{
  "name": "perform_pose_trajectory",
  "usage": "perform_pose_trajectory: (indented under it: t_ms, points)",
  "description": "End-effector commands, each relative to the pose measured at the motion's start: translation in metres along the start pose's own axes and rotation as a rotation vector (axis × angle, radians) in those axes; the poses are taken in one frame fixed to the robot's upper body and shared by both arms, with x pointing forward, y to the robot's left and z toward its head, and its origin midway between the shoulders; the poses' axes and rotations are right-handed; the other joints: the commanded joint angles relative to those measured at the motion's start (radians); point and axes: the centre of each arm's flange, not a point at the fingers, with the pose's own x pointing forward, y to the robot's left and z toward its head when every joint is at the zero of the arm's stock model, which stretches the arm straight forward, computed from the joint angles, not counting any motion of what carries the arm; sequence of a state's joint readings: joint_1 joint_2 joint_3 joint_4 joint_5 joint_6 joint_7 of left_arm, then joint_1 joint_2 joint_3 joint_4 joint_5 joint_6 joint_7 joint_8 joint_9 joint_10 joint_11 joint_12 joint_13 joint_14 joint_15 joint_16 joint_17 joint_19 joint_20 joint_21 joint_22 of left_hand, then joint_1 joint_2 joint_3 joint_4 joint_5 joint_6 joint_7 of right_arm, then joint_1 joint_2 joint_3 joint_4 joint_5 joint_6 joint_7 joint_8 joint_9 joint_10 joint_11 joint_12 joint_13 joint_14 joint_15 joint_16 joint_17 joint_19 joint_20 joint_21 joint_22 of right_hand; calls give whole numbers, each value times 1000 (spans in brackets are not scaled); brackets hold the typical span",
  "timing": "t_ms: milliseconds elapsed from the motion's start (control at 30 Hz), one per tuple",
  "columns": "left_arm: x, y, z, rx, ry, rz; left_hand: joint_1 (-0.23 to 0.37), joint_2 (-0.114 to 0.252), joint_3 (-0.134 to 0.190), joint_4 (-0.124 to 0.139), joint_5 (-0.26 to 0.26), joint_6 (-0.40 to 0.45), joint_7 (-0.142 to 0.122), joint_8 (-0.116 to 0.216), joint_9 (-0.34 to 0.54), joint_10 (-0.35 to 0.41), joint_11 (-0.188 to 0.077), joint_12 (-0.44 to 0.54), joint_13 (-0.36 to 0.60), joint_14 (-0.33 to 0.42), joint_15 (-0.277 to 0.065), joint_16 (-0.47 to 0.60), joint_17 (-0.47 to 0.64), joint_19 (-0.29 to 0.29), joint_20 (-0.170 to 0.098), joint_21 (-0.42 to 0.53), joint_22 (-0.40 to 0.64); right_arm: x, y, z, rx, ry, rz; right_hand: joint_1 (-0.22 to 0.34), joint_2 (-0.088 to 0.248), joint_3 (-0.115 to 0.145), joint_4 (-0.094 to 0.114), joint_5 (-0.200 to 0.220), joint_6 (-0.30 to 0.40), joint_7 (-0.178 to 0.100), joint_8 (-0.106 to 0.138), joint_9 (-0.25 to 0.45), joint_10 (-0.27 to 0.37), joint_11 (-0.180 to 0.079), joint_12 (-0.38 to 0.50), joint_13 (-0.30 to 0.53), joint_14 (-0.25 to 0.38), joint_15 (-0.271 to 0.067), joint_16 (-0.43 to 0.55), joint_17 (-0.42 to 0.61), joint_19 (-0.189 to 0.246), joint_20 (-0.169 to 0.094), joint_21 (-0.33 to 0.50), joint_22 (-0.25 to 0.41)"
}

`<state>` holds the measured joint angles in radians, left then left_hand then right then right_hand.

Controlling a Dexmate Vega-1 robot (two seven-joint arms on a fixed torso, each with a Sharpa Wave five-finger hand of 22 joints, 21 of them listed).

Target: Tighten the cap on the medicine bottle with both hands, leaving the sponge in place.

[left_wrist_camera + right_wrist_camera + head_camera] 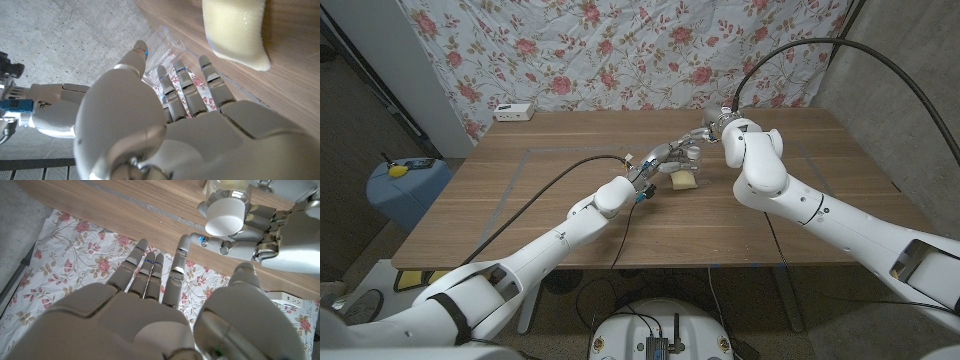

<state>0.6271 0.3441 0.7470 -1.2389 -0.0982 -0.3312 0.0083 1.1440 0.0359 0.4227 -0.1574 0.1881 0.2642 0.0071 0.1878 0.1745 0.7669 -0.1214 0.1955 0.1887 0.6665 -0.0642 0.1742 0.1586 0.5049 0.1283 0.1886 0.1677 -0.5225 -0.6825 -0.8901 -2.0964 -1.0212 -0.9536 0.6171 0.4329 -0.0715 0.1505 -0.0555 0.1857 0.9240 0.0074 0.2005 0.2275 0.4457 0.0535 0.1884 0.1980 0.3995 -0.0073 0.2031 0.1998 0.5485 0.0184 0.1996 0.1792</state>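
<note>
The left arm reaches across the table toward its middle, and the left hand wraps its fingers around the clear bottle, just under the white cap. The bottle is therefore gripped in that hand near the table's centre, toward the far side. The right arm bends in from the right, its forearm staying to the right of the bottle; the right hand hovers close by the cap with fingers spread straight and apart, holding nothing. A yellow sponge lies on the wood just beside the left hand, on the near side of the bottle. A white box sits at the table's far left edge, in front of the flowered cloth.
</note>
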Motion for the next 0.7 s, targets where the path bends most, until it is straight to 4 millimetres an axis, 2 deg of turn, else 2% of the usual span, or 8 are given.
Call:
perform_pose_trajectory:
  t_ms: [33, 133, 233, 400, 700]
  points:
    - [-4, 12, 0, 22, 6, 28, 0, 7, 5, 0, 6, 6, -2, 0, 4, 9, -2, 5, 5, 8, -30, 0, 3, 2, -2, 4, 3, -3, 0, -3, 19, -10, -25, 2, 14, 4, -9, 4, -69, -15, -19, 0, -11, 8, 2, 6, -10, 1, -2, 3, -7, 5, -2, 2]
    - [-7, 16, -1, 25, 10, 49, 0, 7, 5, 1, 6, 6, -3, 0, 4, 10, -2, 5, 5, 8, -30, 0, 3, -6, -10, 1, 3, -3, 1, -5, 38, -2, -17, -6, 16, 3, -8, 3, -110, -22, -24, -1, -24, 21, 0, 7, -24, 11, -5, 4, -20, 9, -5, 2]
    - [-10, 21, -1, 33, 11, 64, 0, 7, 5, 1, 6, 7, -2, 0, 4, 10, -3, 5, 5, 7, -30, -1, 3, -12, -18, -2, 3, -5, 2, -9, 65, -8, -21, -12, 18, 3, -10, 4, -175, -40, -30, -3, -36, 21, 1, 8, -37, 16, -7, 4, -29, 11, -5, 2]
    - [-14, 29, 0, 46, 11, 75, 0, 7, 2, 1, 6, 6, -2, -1, 4, 10, -2, 5, 5, 1, -40, -1, 5, -12, -18, -1, 3, -6, 4, -15, 124, -32, -31, -19, 28, 5, -9, 4, -231, -43, -32, -4, -50, 22, 2, 9, -48, 15, -7, 5, -38, 12, -5, 2]
    - [-24, 37, -1, 52, 14, 81, -2, 7, -1, 2, 5, 7, 0, 0, 4, 10, -2, 5, 5, 1, -41, 1, 5, -12, -20, 0, 3, -9, 10, -22, 233, -100, -83, -44, 57, 9, 6, 5, -308, -47, -33, -7, -58, 20, 5, 10, -55, 13, -2, 11, -45, 7, -4, 1]
